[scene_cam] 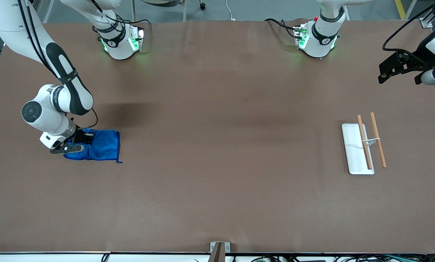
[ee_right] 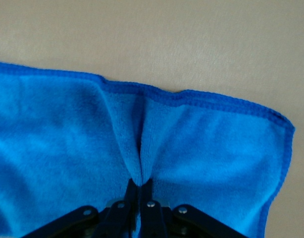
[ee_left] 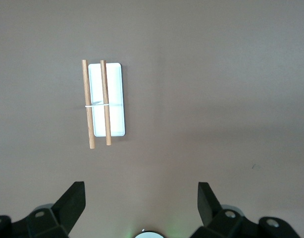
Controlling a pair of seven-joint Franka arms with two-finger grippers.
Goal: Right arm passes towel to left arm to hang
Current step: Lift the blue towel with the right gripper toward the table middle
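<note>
- No readable words, brand names or numbers appear in any of the three views.
- The only sign is a small round emblem on the black band of each arm's base: the right arm (scene_cam: 112, 43) and the left arm (scene_cam: 325, 41); neither can be made out as lettering.
</note>
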